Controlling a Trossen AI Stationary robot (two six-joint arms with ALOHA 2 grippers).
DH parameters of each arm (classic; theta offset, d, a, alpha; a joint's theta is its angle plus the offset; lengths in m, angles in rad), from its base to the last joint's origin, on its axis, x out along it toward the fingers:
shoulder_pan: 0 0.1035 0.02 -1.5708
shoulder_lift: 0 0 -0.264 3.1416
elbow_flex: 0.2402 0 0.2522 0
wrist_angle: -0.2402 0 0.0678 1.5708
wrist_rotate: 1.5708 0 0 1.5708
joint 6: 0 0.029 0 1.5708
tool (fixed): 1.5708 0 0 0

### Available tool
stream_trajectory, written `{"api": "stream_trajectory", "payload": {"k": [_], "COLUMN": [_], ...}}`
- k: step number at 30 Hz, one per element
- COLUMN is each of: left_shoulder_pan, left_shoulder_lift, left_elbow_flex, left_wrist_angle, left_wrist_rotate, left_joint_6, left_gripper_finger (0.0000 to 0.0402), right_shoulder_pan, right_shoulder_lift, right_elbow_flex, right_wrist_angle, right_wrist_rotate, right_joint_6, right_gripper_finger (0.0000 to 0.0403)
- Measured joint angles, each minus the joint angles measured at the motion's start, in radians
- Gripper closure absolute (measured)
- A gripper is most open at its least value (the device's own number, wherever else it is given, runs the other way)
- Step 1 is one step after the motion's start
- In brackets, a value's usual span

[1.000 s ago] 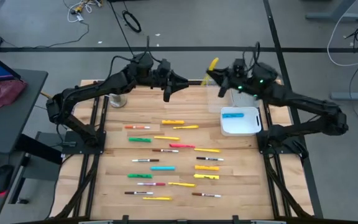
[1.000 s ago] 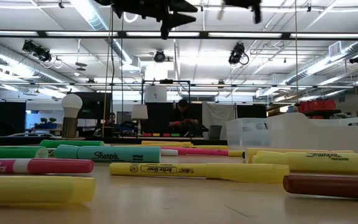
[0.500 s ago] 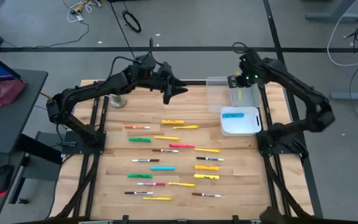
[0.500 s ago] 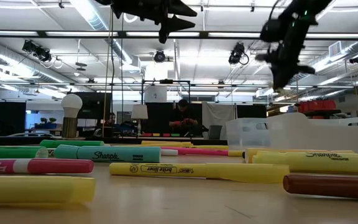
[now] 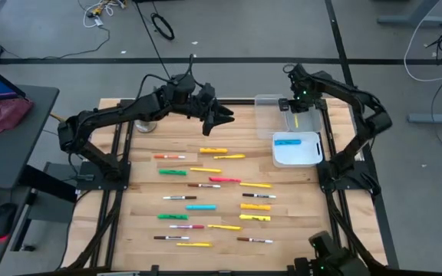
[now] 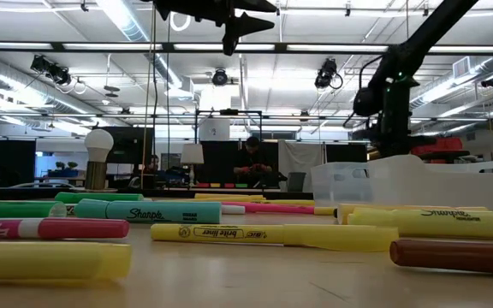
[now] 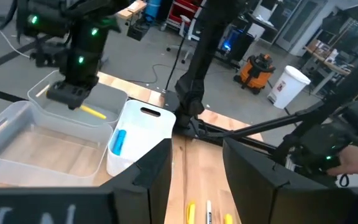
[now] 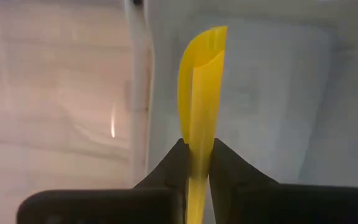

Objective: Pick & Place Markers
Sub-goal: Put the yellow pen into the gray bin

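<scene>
- "Sharpie" in black script runs along the barrel of the thick cyan highlighter [image 6: 148, 211] lying on the wooden worktop, seen from table height.
- "brite liner" with a small "BIC" mark is printed in dark letters on the thin yellow highlighter [image 6: 272, 233] lying in front of the cyan one.
- "EXPO", only partly readable, shows on the red barrel of the red-capped marker [image 6: 50, 228] near the worktop's left edge in that same level view.
- A "Sharpie" script sits on the thick yellow highlighter [image 6: 439, 222] towards the right.
- Nothing on the clear bins can be read.
</scene>
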Motion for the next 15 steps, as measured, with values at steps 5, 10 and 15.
{"api": "stream_trajectory", "payload": {"k": [5, 10, 15], "left_shoulder_pan": [-0.001, 0.000, 0.000], "left_shoulder_lift": [0.000, 0.000, 0.000], "left_elbow_flex": [0.000, 0.000, 0.000], "left_wrist_angle": [0.000, 0.000, 0.001], "left_wrist_rotate": [0.000, -0.019, -0.023], "left_joint_6": [-0.001, -0.001, -0.001], "left_gripper_finger": [0.0253, 0.0253, 0.0253], "right_shoulder_pan": [0.000, 0.000, 0.000], "right_shoulder_lift": [0.073, 0.108, 0.108], "right_elbow_flex": [0.000, 0.000, 0.000], "right_wrist_angle": [0.016, 0.031, 0.028], "right_wrist_rotate": [0.000, 0.006, 0.052], "right_joint_6": [0.017, 0.021, 0.042], "right_gripper_finger": [0.0368, 0.0343, 0.0301]}}
